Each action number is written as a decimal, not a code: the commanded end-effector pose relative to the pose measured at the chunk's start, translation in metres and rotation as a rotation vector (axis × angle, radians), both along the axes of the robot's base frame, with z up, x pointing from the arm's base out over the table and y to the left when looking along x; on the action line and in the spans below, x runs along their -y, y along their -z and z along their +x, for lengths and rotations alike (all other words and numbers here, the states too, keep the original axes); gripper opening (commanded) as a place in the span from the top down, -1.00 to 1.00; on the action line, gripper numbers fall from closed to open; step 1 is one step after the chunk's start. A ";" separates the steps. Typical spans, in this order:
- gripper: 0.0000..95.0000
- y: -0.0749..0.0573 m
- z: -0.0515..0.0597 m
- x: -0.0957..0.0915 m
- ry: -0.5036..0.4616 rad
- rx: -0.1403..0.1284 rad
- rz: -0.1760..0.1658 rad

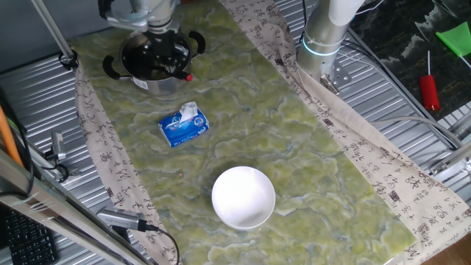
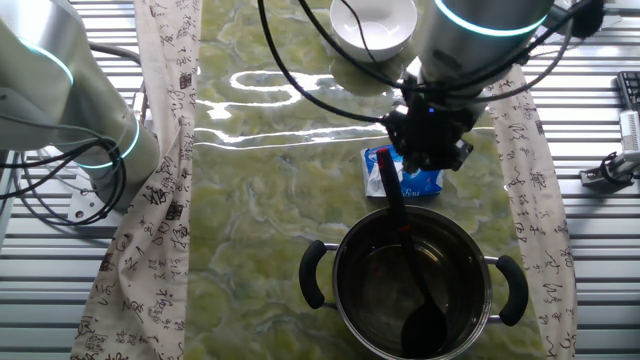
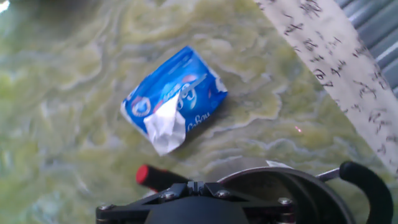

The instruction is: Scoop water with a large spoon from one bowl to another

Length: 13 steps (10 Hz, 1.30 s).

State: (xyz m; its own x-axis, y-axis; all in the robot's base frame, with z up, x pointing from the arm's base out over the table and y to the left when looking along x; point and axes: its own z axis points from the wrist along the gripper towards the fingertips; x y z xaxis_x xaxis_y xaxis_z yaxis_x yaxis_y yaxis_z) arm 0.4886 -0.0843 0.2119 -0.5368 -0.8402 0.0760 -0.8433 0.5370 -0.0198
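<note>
Ladle (image 2: 415, 290) is in the steel pot (image 2: 345, 315): scoop down near the pot's bottom on one side, black handle slanting up over the rim, red tip (image 3: 144, 175) poking out past the gripper body in the hand view. Gripper (image 2: 428, 140) sits above the pot rim, closed and empty; the fingers themselves are mostly hidden by the gripper body. Pot has two black side handles and stands near one end of the green marbled mat (image 1: 294, 140). White bowl (image 1: 243, 196) sits at the opposite end of the mat, well apart from the pot. Blue tissue pack (image 1: 184, 124) lies between them, nearer the pot, with a white tissue sticking out. Red-handled screwdriver (image 1: 429, 87) lies off the mat on a black marbled surface (image 1: 412, 125).
</note>
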 end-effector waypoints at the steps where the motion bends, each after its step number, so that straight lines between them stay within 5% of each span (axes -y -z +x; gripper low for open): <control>1: 1.00 -0.001 -0.006 0.011 -0.175 0.002 0.021; 5: 1.00 0.004 -0.009 0.019 -0.355 0.004 0.034; 8: 1.00 0.012 -0.005 0.022 -0.475 0.012 0.076; 13: 1.00 0.014 -0.006 0.023 -0.599 0.009 0.060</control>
